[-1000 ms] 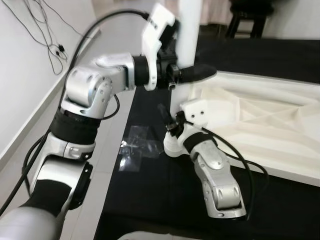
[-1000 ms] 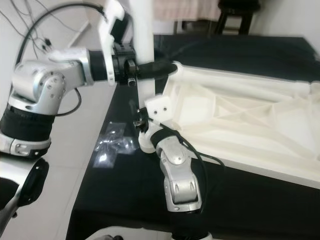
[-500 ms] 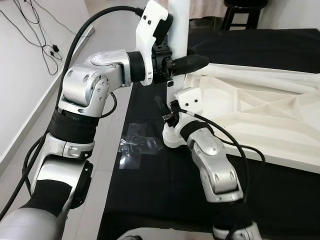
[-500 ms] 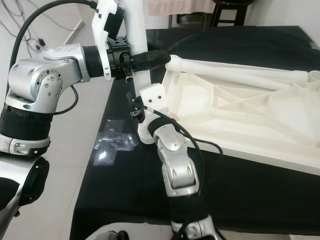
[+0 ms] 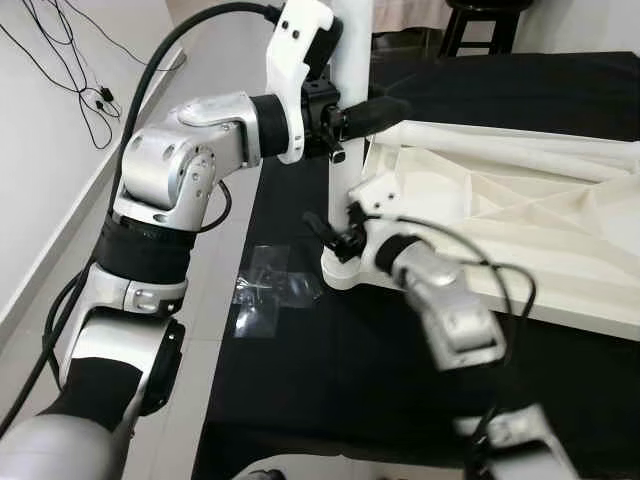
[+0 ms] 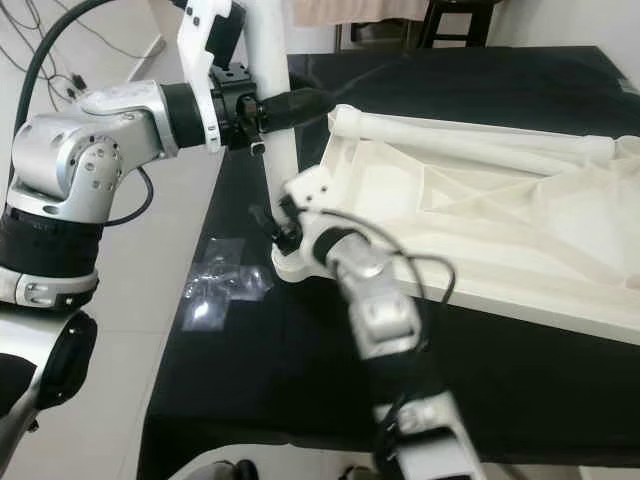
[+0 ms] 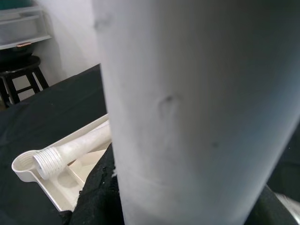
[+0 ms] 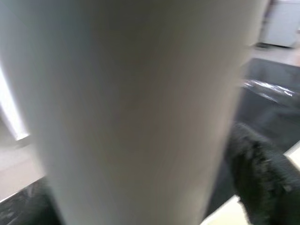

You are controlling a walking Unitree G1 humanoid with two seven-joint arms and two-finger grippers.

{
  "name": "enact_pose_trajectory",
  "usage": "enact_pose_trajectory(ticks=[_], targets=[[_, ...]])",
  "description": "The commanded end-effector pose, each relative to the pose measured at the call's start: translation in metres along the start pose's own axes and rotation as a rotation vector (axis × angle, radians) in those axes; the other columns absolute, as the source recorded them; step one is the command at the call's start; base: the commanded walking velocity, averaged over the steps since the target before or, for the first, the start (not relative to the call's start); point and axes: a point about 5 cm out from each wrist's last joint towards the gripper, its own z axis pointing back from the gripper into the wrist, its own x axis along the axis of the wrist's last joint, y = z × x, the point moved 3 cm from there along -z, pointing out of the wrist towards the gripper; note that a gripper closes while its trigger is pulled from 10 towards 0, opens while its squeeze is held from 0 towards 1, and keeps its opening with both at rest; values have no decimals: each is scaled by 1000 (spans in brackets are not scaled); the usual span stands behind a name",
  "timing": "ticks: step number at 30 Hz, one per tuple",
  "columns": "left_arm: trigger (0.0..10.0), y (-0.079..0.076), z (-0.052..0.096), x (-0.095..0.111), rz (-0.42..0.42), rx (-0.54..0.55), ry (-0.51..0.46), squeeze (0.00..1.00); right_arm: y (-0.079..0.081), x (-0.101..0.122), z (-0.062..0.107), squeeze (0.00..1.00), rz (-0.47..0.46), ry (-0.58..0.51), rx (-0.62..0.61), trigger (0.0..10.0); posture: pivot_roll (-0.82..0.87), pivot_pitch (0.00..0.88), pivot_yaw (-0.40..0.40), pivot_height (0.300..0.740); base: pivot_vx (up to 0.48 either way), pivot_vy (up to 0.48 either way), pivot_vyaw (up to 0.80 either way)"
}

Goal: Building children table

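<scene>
A white table top (image 5: 520, 210) lies upside down on a black cloth (image 5: 330, 400). A white table leg (image 5: 355, 40) stands upright at its near left corner. My left gripper (image 5: 372, 108) is shut on the leg high up, its black fingers wrapped round it. My right gripper (image 5: 335, 232) is open around the same leg low down, just above the corner socket (image 5: 378, 195). In both wrist views the leg (image 7: 187, 108) looms very close, with a black finger (image 8: 262, 178) beside it. A second leg (image 5: 500, 135) lies inside the table top, its threaded end (image 7: 49, 159) showing.
A clear plastic bag (image 5: 265, 290) lies at the cloth's left edge, by the tiled floor (image 5: 60, 230). A dark stool (image 5: 480, 25) stands behind the table top. Loose cables (image 5: 80, 70) trail over the floor at far left.
The camera has shifted. My right forearm and elbow have swung out to the right while its gripper stays low on the leg. The left gripper keeps its hold.
</scene>
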Motion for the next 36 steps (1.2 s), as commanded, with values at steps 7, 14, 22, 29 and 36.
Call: enact_pose_trajectory(ticks=[7,14,22,29,36], targets=[[0,-11,-5,-6,11,-58,34,0,-11,40,-3,0,39,-130,329,10000,45,161,70,740,0,0,0],[0,-12,-6,-5,12,-65,35,0,-6,45,-10,0,11,-108,541,5529,48,166,71,740,0,0,0],[0,-11,-6,-6,16,-63,35,0,-5,45,-15,0,-1,-116,592,0,50,170,69,740,0,0,0],[0,-11,-6,-6,6,-66,39,0,-5,42,-17,0,-10,-121,620,0,49,169,72,740,0,0,0],[10000,-4,-7,-8,19,-19,43,1000,-6,31,-16,0,-18,-116,596,0,46,168,73,740,0,0,0]])
